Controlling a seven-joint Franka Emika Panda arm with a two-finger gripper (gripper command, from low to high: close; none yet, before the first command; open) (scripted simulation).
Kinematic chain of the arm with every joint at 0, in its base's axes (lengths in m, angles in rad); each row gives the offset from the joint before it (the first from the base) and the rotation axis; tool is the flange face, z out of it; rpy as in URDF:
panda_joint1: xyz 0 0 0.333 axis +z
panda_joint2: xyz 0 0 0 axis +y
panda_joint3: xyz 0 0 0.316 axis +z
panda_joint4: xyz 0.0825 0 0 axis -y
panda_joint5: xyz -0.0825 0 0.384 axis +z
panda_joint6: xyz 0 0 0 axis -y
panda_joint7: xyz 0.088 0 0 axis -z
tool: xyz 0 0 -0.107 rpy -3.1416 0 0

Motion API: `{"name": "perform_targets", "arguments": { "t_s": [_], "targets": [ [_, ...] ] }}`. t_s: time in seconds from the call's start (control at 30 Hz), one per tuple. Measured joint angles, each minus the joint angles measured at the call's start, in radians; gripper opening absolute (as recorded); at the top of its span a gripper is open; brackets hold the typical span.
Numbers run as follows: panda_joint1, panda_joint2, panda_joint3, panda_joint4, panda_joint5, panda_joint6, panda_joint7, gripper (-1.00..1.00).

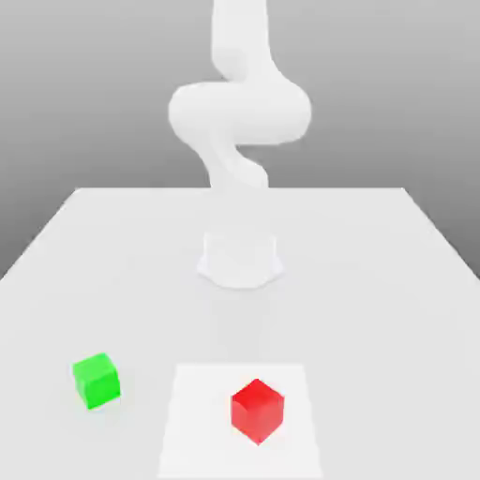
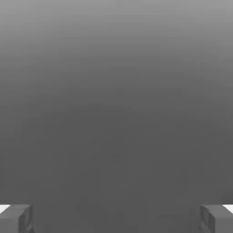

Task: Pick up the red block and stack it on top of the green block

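The red block (image 1: 257, 410) rests on the white table (image 1: 375, 281), near its front edge and a little toward the exterior view's right. The green block (image 1: 97, 380) sits on the table toward the exterior view's left, well apart from the red one. My white arm (image 1: 239, 112) rises from its base (image 1: 240, 259) at the table's middle and bends upward, far above both blocks. In the hand view my gripper (image 2: 116, 219) is open, its two grey fingertips (image 2: 16, 218) set wide apart with nothing between them, facing plain grey background.
A brighter white square patch (image 1: 197, 422) on the table lies under the red block. The table's far edge (image 1: 240, 189) runs behind the arm's base, with grey background beyond.
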Motion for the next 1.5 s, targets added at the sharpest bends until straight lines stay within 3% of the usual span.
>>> {"name": "perform_targets", "arguments": {
  "t_s": [0.4, 0.7, 0.9, 0.93, 1.17, 1.37, 1.5],
  "targets": [
    [0.124, 0.441, -0.094, -0.182, 0.023, 0.225, -0.392, 0.00],
    [0.153, 0.767, -0.100, -0.315, 0.034, 0.392, -0.674, 0.00],
    [0.114, 0.984, -0.049, -0.300, 0.087, 0.565, -0.740, 0.00],
    [0.108, 1.004, -0.042, -0.297, 0.092, 0.582, -0.744, -1.00],
    [0.107, 1.001, -0.042, -0.297, 0.089, 0.578, -0.742, -1.00],
    [0.112, 0.813, -0.081, -0.326, 0.028, 0.420, -0.702, -1.00],
    [-0.067, 0.735, -0.174, -0.344, -0.006, 0.363, -0.730, -1.00]
  ]
}}
